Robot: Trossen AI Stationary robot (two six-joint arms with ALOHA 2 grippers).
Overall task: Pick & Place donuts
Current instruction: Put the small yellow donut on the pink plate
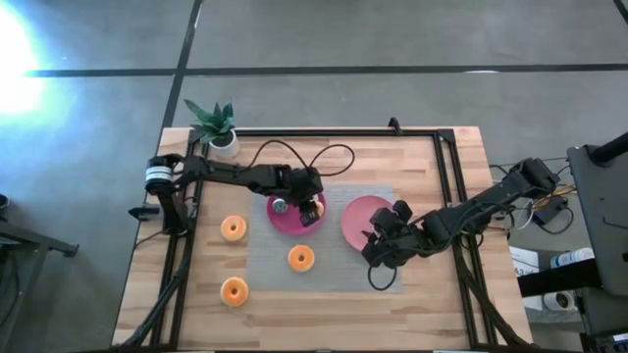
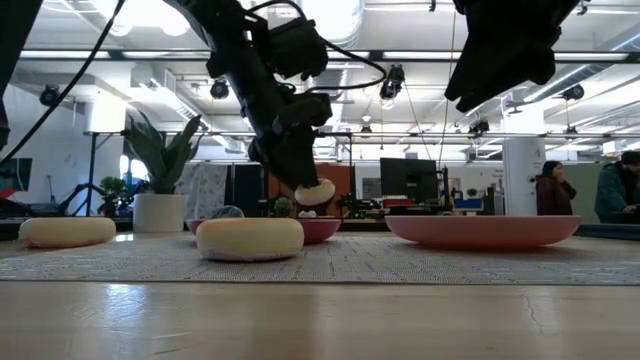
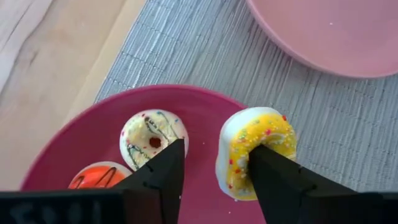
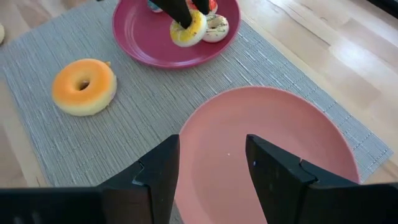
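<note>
Donuts: four at the dark plate [image 1: 285, 220], yellow one [image 3: 256, 151] hanging on one of the left gripper's [image 3: 211, 171] parted fingers; three big ones [image 1: 300, 258] wait; right gripper [image 4: 208, 168] gapes empty.

light: bright, even, overhead | glare: white flare on floor [image 1: 20, 59] at top-left of high view | ceiling lamps [image 2: 150, 12] blown out | shadows: soft | wrist views: sharp

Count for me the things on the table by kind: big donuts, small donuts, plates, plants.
Big donuts: 3
Small donuts: 4 in view, yellow, cream, orange, blue; more may be hidden
Plates: 2, dark and light
Plants: 1
Total: 10 in view
</note>
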